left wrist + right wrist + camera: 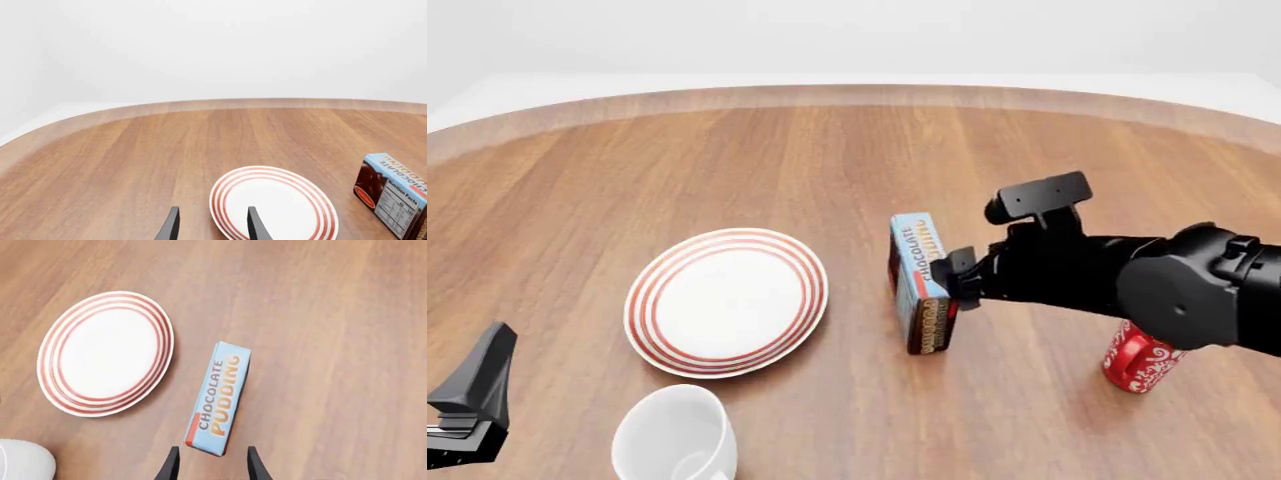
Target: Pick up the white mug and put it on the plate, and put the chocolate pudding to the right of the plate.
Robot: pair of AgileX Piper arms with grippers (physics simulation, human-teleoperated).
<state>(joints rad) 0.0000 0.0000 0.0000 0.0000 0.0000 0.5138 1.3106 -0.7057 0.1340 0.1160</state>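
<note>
The plate [727,300], white with red rings, lies left of centre with nothing on it. The white mug [677,438] stands just in front of it, near the table's front edge. The chocolate pudding [921,283] stands on a long edge a short way right of the plate. My right gripper [960,276] is open at the box's right side; in the right wrist view [212,465] the near end of the chocolate pudding [219,399] sits just ahead of the gap between its fingers. My left gripper [474,400] is open at the front left, holding nothing, with the plate [273,205] ahead of it.
A red mug with white patterns [1141,362] stands at the right, partly hidden under my right arm. The wooden table's curved far edge [854,95] runs across the back.
</note>
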